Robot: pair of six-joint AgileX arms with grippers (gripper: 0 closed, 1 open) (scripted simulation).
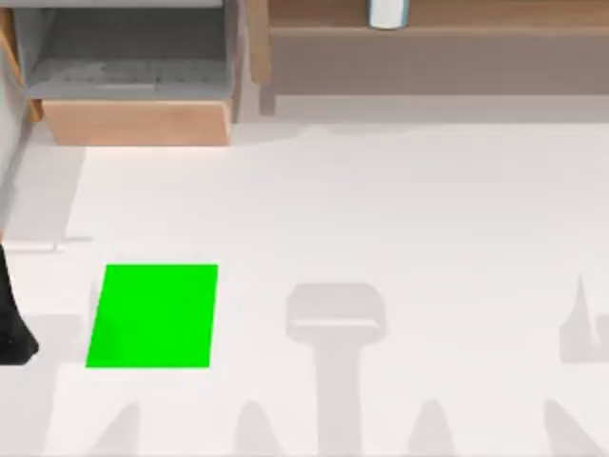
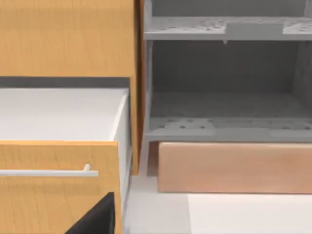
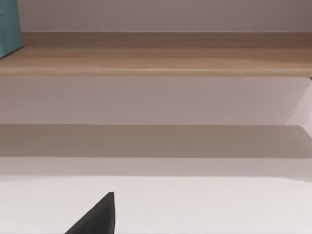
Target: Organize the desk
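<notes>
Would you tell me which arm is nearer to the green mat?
Left. A dark part of the left arm sits at the desk's left edge, just beside the green mat; the right arm's place can't be told.

Broad plain white bench, bright green mat flat on its near left, wooden drawer cabinet at far left, long wooden shelf along far edge, white and teal box on it.
</notes>
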